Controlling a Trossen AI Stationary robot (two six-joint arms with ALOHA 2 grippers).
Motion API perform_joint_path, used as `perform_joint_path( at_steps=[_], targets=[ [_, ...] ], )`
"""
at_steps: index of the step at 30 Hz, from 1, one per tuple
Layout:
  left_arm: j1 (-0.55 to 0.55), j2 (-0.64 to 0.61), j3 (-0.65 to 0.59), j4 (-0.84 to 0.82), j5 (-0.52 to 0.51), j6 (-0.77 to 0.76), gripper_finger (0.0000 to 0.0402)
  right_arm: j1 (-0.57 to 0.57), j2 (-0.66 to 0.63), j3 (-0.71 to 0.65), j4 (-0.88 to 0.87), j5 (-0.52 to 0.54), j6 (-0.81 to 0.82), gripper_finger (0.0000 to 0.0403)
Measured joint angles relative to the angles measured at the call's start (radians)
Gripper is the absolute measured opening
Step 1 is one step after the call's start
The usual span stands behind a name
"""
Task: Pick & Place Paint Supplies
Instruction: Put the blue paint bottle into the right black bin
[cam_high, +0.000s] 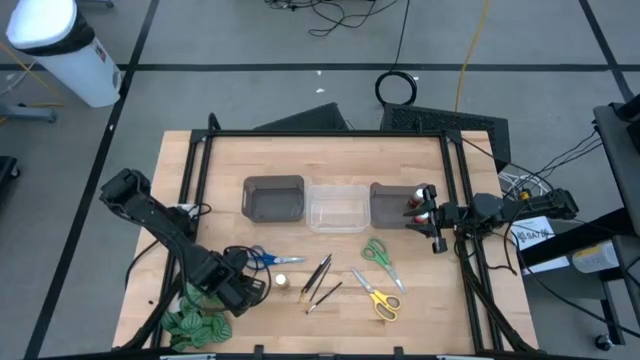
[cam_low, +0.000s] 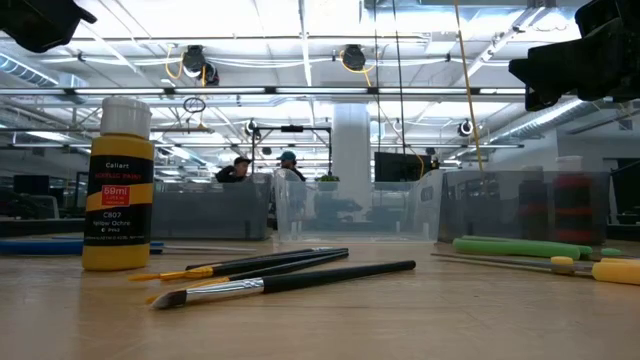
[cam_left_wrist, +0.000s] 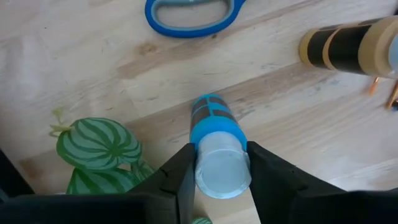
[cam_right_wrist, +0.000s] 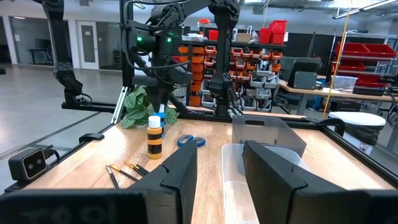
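Left gripper (cam_left_wrist: 217, 163) low at the near edge, fingers pressed on both sides of the blue bottle (cam_left_wrist: 216, 146), leafy bunch (cam_left_wrist: 99, 146) just beside. Brushes (cam_high: 318, 277) and scissors (cam_high: 378, 295) lie mid-table with bare wood around. Far right, right gripper (cam_high: 433, 217) hovers part-open, empty, over the grey bin (cam_high: 392, 205).
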Motion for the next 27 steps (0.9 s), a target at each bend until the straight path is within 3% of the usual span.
perform_joint_path(
  at_steps=[7,17,27],
  targets=[
    [0.001,-0.007,0.020,-0.085,-0.002,-0.006,0.0129,0.000,0.000,0.000,0.000,0.000,0.000,0.0116],
    [0.047,-0.009,0.173,-0.314,-0.121,0.007,0.0128,0.000,0.000,0.000,0.000,0.000,0.000,0.0116],
    [0.201,-0.009,0.299,-0.353,-0.320,0.289,0.0128,0.000,0.000,0.000,0.000,0.000,0.000,0.0116]
  ],
)
